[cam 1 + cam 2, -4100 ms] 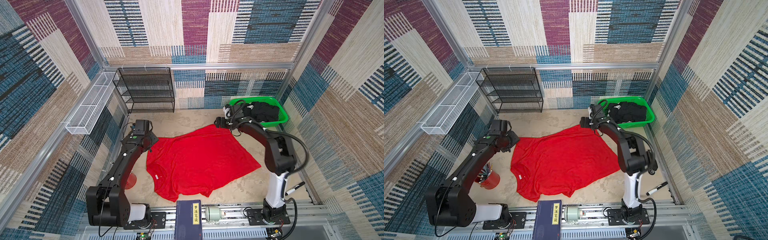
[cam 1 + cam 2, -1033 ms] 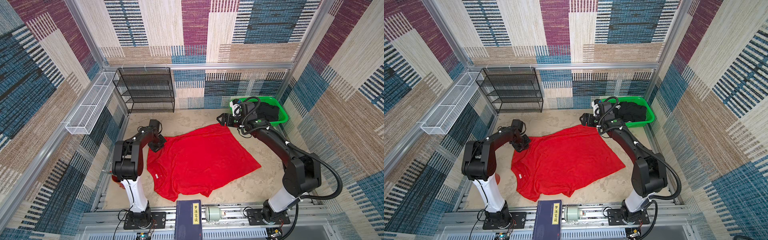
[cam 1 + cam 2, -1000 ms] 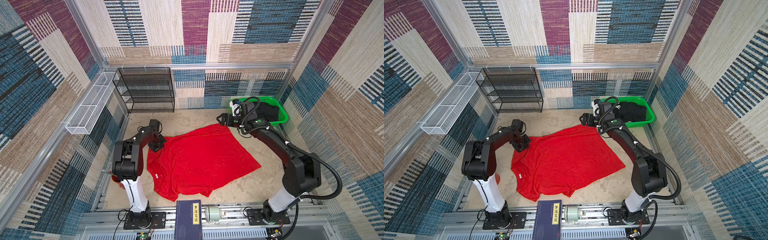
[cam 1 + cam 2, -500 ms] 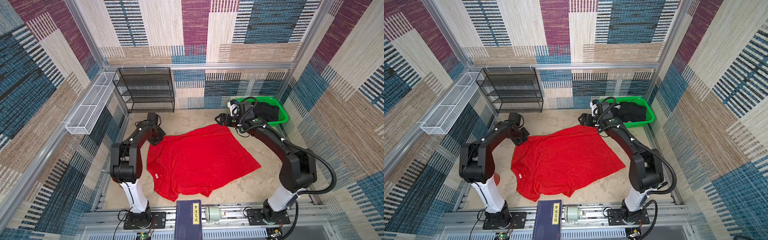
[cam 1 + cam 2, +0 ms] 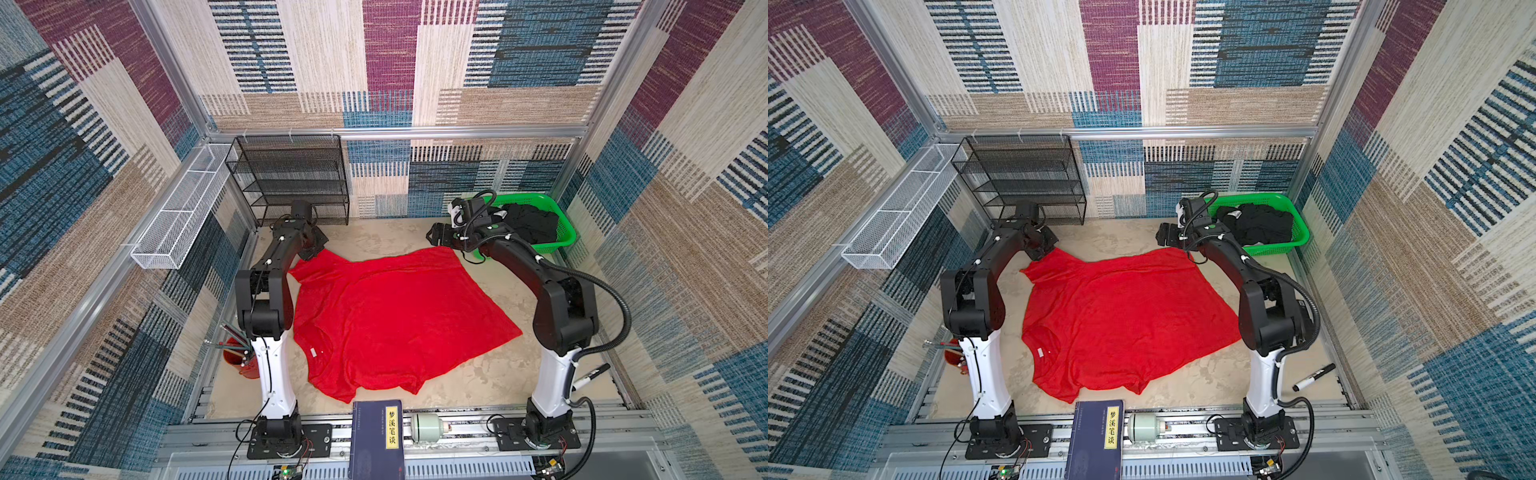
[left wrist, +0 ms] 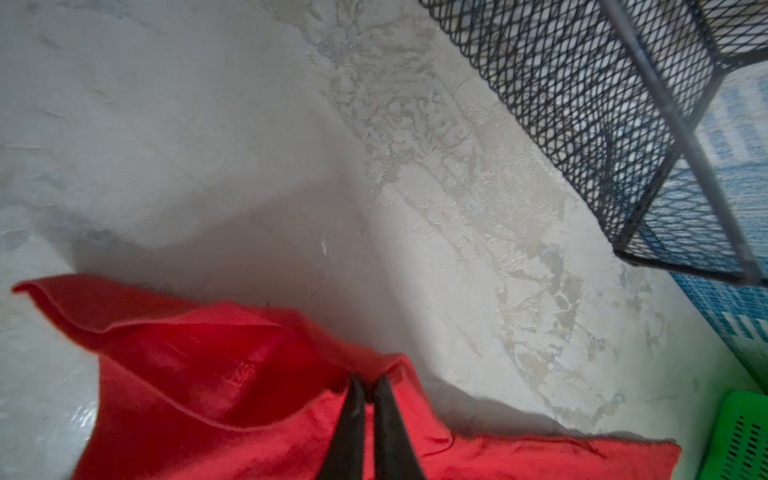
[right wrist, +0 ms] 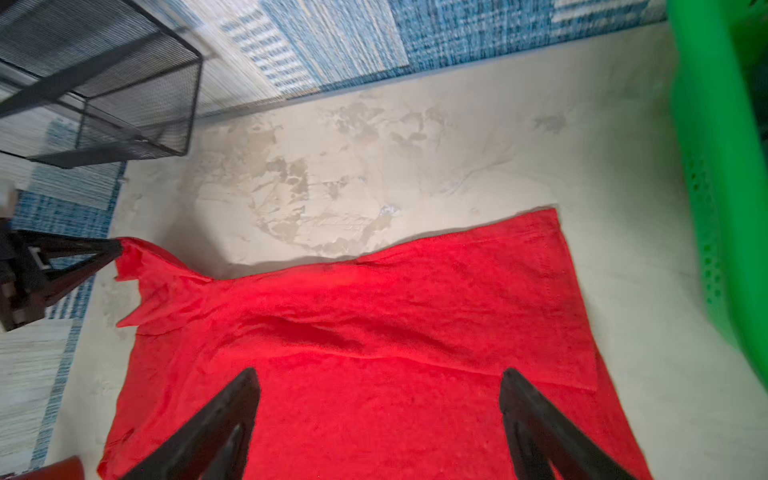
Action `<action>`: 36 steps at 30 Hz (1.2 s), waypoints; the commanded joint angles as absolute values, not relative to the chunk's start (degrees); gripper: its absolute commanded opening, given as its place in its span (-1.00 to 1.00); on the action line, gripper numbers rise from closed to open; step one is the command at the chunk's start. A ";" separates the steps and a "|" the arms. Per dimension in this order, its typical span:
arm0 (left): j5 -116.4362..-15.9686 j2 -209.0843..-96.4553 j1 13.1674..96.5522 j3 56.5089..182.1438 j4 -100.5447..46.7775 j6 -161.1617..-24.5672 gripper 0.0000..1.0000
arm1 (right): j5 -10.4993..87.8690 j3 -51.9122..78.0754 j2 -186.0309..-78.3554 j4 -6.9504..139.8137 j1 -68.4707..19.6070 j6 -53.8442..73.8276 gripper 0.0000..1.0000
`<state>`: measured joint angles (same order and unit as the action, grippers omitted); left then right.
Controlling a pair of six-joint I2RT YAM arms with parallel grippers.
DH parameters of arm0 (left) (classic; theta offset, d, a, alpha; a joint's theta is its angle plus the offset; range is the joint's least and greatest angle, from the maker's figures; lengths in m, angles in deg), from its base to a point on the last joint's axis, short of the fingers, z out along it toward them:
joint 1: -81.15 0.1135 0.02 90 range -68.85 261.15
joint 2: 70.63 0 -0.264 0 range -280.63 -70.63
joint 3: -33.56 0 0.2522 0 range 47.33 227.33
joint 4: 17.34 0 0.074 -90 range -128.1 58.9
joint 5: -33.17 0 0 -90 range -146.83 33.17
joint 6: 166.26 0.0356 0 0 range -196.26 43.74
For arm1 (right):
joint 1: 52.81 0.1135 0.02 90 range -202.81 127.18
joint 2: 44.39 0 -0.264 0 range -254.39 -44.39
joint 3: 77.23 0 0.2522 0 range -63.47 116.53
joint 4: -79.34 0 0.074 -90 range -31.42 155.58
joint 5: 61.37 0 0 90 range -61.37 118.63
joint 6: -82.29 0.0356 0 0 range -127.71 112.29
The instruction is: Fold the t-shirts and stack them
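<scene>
The red t-shirt (image 5: 395,316) lies spread mid-bench, with bare bench (image 5: 374,239) along its far edge. The left tool (image 6: 368,386), jaws narrow, pinches the raised far-left sleeve tip. The right tool (image 7: 377,374) gapes wide near the far-right hem corner, beside the green basket (image 5: 566,232).

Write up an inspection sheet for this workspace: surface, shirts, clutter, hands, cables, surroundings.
Surface: beige tabletop, mottled.
Job's things: red t-shirt spread out, unfolded; black t-shirts heaped in green basket.
Clutter: pen cup, marker, book at the front edge, black mesh rack, white wire basket.
Hands: left hand nearly closed, pinching the red t-shirt's far-left sleeve corner; right hand open, hovering over its far-right corner, holding nothing.
Cables: black hose looping off the right arm, clear of the cloth.
Surroundings: patterned wall panels on three sides.
</scene>
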<state>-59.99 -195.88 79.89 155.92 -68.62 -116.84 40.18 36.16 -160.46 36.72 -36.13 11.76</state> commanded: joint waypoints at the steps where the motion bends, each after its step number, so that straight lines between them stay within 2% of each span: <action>1: -60.35 -193.33 79.92 152.23 -66.13 -117.57 -0.45 | 38.75 42.23 -166.52 32.78 -36.12 12.76 0.79; 5: -60.87 -185.34 79.85 141.95 -61.99 -117.92 -0.25 | 39.06 52.49 -175.83 28.14 -35.86 12.60 0.72; 11: -64.64 -175.99 79.41 127.65 -62.97 -119.25 -0.23 | 39.25 64.39 -186.03 21.92 -35.76 12.55 0.62; 15: -66.39 -171.59 77.87 121.31 -65.17 -119.02 -0.22 | 40.22 66.78 -189.32 20.70 -35.41 13.03 0.61; 23: -66.70 -171.52 74.65 115.76 -72.66 -120.44 -0.22 | 41.21 70.83 -194.03 20.35 -35.32 13.72 0.61; 30: -64.81 -177.48 74.73 119.51 -72.81 -118.42 -0.22 | 40.70 81.88 -200.68 20.38 -35.76 12.32 0.62; 36: -62.04 -185.07 75.82 128.20 -74.04 -116.10 -0.21 | 39.52 81.81 -196.75 30.44 -36.03 8.00 0.65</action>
